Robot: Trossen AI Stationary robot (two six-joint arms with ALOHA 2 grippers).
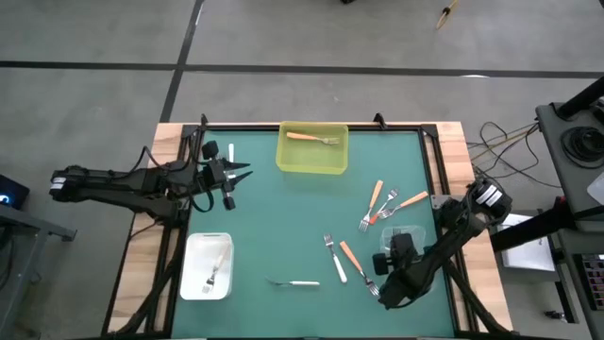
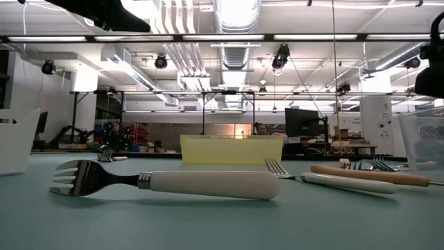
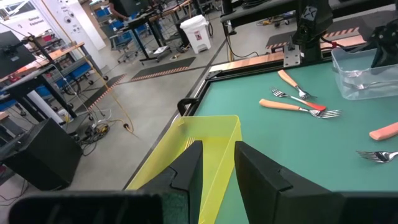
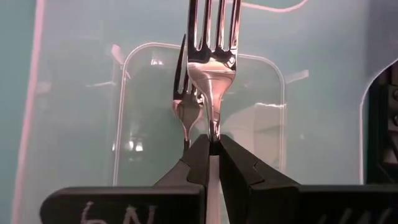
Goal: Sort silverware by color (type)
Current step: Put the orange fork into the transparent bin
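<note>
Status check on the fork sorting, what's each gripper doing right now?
Right gripper shut on a fork, over the clear container. Left gripper empty, hovering near yellow bin. Loose forks remain on mat.

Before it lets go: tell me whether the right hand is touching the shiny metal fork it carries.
Touching. The right wrist view shows the right hand with its dark fingers shut on the neck of the shiny metal fork, above a clear plastic container.
</note>
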